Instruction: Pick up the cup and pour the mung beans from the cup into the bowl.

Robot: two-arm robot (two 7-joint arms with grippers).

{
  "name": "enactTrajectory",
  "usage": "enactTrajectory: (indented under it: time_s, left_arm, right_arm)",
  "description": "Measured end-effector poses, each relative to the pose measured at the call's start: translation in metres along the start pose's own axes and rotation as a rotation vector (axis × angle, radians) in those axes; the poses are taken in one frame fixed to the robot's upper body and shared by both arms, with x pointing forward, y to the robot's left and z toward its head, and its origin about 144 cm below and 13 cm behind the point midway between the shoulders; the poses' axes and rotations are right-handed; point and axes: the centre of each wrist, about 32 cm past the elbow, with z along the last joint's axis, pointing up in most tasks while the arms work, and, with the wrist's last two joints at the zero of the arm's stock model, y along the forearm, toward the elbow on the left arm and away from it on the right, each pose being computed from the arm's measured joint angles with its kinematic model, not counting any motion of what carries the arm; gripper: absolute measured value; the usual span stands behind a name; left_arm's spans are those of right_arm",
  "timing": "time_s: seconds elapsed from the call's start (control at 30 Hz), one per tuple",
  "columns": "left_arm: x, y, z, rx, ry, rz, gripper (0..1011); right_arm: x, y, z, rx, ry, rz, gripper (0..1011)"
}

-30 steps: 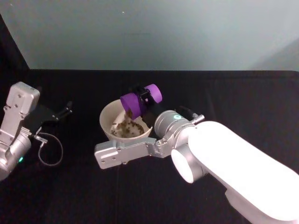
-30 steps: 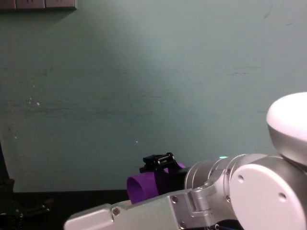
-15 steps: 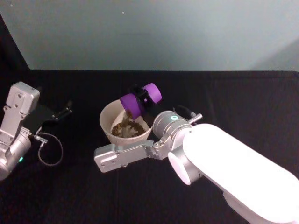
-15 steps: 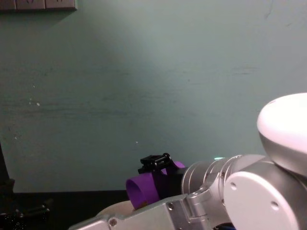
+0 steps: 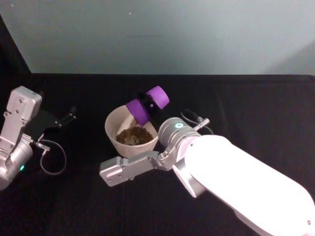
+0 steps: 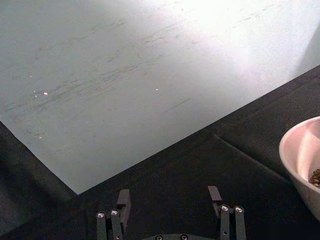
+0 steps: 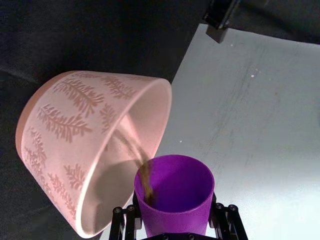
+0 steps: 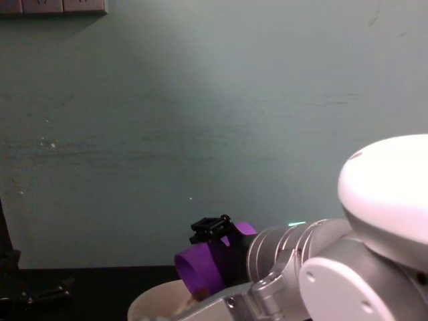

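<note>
Head view: the right gripper [image 5: 147,101] holds the purple cup [image 5: 137,111] tipped mouth-down over the far rim of the off-white bowl [image 5: 111,129]. The bowl sits on the black desk [image 5: 246,103] with a heap of mung beans [image 5: 133,136] in its bottom. The jaws are closed around the cup's middle, one on each side of its wall. In the right wrist view a thin stream of beans runs from the cup's lip [image 7: 145,176] into the bowl [image 7: 70,150]. The chest view shows the cup [image 8: 197,271] lying nearly on its side just above the bowl's rim [image 8: 150,304].

The left gripper [image 5: 67,118] is parked above the desk well to the bowl's left, its jaws apart and empty.

The cup looks stiff, light and smooth. Its tapered wall could slide through a loose grip, so the mid-wall hold seems the sound one, with steady pressure as the load lightens. The bowl appears broad and stable enough to stay put without a second hold.
</note>
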Motion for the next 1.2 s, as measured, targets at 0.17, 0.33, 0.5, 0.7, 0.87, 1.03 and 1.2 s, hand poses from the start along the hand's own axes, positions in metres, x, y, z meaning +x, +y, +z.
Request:
enactTrajectory:
  time_s: [0.17, 0.33, 0.5, 0.7, 0.87, 1.03, 1.2]
  left_arm:
    - [0.000, 0.000, 0.000, 0.000, 0.000, 0.000, 1000]
    - [0.000, 0.000, 0.000, 0.000, 0.000, 0.000, 1000]
    - [0.000, 0.000, 0.000, 0.000, 0.000, 0.000, 1000]
    - [0.000, 0.000, 0.000, 0.000, 0.000, 0.000, 1000]
    - [0.000, 0.000, 0.000, 0.000, 0.000, 0.000, 1000]
    - [0.000, 0.000, 0.000, 0.000, 0.000, 0.000, 1000]
    - [0.000, 0.000, 0.000, 0.000, 0.000, 0.000, 1000]
  right_arm:
    - [-0.001, 0.000, 0.003, -0.008, -0.045, -0.002, 718]
    - [-0.002, 0.001, 0.007, -0.023, -0.107, -0.010, 718]
    - [-0.004, 0.001, 0.011, -0.035, -0.150, -0.016, 718]
    - [-0.004, 0.000, 0.012, -0.039, -0.162, -0.019, 718]
    - [-0.004, 0.000, 0.013, -0.040, -0.165, -0.020, 718]
    - [-0.005, 0.000, 0.013, -0.040, -0.166, -0.020, 718]
    - [-0.004, -0.003, 0.005, -0.013, -0.052, -0.036, 718]
